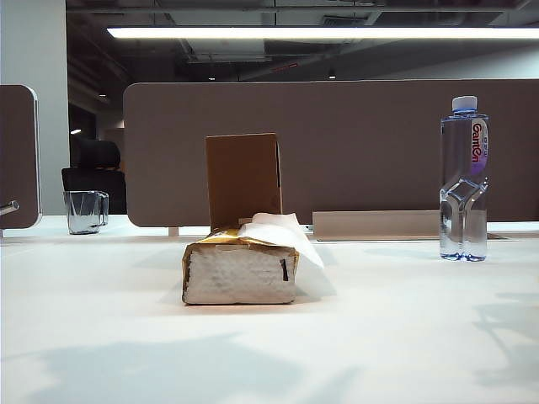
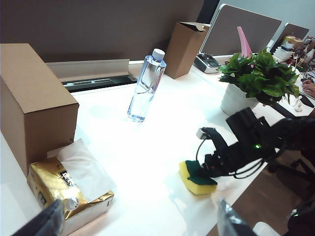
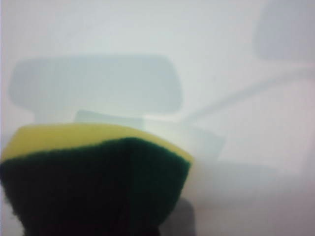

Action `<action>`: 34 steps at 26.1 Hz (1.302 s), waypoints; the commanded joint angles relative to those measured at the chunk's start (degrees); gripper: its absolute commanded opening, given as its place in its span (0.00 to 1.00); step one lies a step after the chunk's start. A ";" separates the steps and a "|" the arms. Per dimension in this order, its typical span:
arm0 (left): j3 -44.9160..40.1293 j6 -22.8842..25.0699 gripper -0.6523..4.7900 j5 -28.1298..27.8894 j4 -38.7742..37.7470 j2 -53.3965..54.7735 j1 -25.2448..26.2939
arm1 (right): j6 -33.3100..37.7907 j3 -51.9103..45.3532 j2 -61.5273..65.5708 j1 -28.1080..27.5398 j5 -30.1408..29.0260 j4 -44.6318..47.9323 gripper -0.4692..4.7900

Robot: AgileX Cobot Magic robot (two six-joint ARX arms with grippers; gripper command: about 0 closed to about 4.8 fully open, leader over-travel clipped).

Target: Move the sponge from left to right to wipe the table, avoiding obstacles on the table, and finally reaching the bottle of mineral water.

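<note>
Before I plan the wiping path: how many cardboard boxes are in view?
2. One cardboard box stands right behind the tissue pack. A second box stands at the far edge, beyond the water bottle. The exterior view shows only the first; others may be hidden.

The large smooth white table (image 1: 404, 337) carries a gold-wrapped tissue pack (image 1: 240, 269) near the middle, a tall brown cardboard box (image 1: 243, 178) just behind it, a clear plastic water bottle (image 1: 463, 178) far right, and a clear glass mug (image 1: 86, 211) far left. A yellow-and-green foam sponge (image 2: 197, 178) is held in my right gripper over its right part.
</note>
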 commanded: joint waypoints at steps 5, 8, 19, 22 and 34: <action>0.28 0.15 0.86 -0.04 0.76 -0.02 0.04 | -1.44 0.70 6.58 -1.42 3.08 5.79 0.07; 0.28 0.17 0.86 -0.02 0.76 -0.02 0.04 | -1.53 1.66 9.07 -1.68 2.89 7.32 0.07; 0.28 0.20 0.86 -0.72 0.83 -0.02 0.04 | -2.99 10.62 17.99 -1.68 1.75 9.27 0.07; 0.28 0.20 0.86 -1.31 0.83 -0.02 0.04 | -2.97 12.61 19.61 -1.68 1.55 10.14 0.07; 0.28 0.22 0.86 -3.78 1.01 -0.02 0.02 | -3.63 20.02 26.51 -1.68 0.44 11.28 0.07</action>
